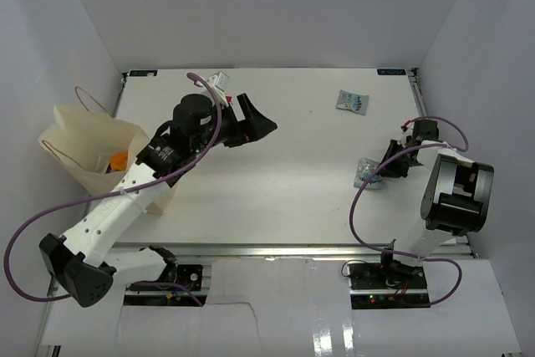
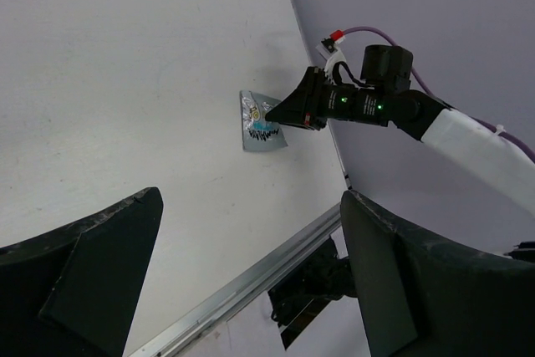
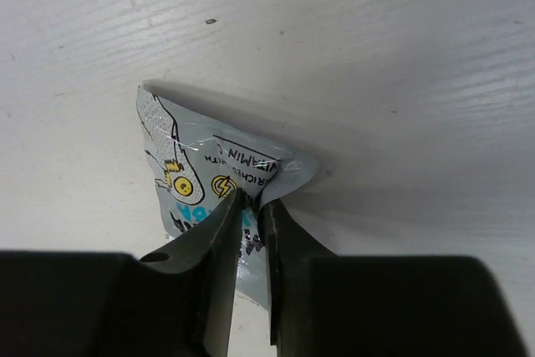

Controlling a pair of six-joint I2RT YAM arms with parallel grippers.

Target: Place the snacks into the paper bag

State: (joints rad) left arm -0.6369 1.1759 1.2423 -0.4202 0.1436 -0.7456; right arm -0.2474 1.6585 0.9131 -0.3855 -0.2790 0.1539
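Far left, the bag (image 1: 84, 135) stands open with an orange packet (image 1: 119, 159) showing inside; what else it holds we cannot tell. Right of the bag, our left gripper (image 1: 255, 121) hangs over the table (image 1: 276, 198), jaws wide apart and empty. Two silver packets lie well right of the bag: the loose packet (image 1: 352, 100) untouched, the pinched packet (image 3: 201, 177) clamped at its crumpled edge by our right gripper (image 3: 249, 206).

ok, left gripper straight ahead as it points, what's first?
Probably the white table, short of the small silver-blue foil packet pinched by the right gripper; depth is unclear.
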